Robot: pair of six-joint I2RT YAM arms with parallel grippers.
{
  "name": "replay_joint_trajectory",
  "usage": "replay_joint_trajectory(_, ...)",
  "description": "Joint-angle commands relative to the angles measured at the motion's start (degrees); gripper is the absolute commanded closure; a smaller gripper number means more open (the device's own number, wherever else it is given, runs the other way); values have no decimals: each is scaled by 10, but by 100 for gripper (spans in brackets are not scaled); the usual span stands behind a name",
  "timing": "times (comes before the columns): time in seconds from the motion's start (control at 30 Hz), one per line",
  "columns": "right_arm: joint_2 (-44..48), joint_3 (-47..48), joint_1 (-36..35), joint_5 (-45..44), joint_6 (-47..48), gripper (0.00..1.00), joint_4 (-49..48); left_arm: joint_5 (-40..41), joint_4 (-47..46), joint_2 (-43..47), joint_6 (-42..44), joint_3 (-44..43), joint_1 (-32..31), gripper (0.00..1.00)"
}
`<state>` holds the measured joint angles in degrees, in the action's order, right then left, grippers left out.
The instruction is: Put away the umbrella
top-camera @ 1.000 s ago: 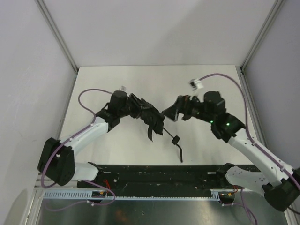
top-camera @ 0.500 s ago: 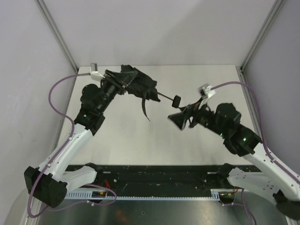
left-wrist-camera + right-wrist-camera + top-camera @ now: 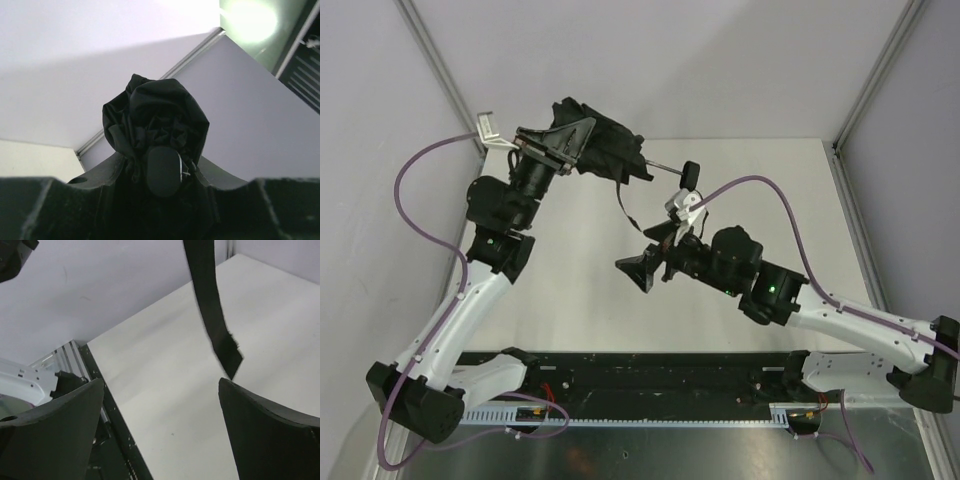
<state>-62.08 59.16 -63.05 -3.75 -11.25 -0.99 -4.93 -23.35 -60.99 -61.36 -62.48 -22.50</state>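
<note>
Black fabric bunches in my left hand point(image 3: 568, 140). From above, I grasp the umbrella point(image 3: 608, 152) by its folded canopy, raised over the far left corner of the bench point(image 3: 770, 190). Its thin shaft sticks out to the right and ends in a handle knob point(image 3: 690, 172), and the closure tab point(image 3: 621, 205) dangles below the canopy. My right hand point(image 3: 648, 255) hovers nearer to me, below the knob and apart from the umbrella, spread wide and holding nothing.

From the left wrist, the crumpled canopy fills the gap between my fingers point(image 3: 95, 182), clamped on both sides, with a rounded black cap point(image 3: 162, 170) facing the camera.

From the right wrist, my two fingers stand wide at the lower corners with bare bench between them. The tab hangs from the top edge beyond them, touching neither.
</note>
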Motion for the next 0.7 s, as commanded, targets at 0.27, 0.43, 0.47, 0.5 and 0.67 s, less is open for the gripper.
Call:
replay_joint_trajectory(0.27,-29,28,21,43,99,1,-233,-63,-201,34,144,-52,1,100)
replay_joint_trajectory(0.43,-61,34,23,58,109,1,-294,-95,-245,22,123,-55,0,100)
replay_joint_trajectory(0.47,-61,34,33,79,97,1,-300,-106,-256,18,120,-59,0,100)
replay_joint_trajectory(0.5,-62,34,44,101,87,1,-304,-118,-265,14,117,-62,1,100)
replay_joint_trajectory(0.67,-59,35,76,246,78,1,-304,-173,-308,-1,115,-82,1,100)
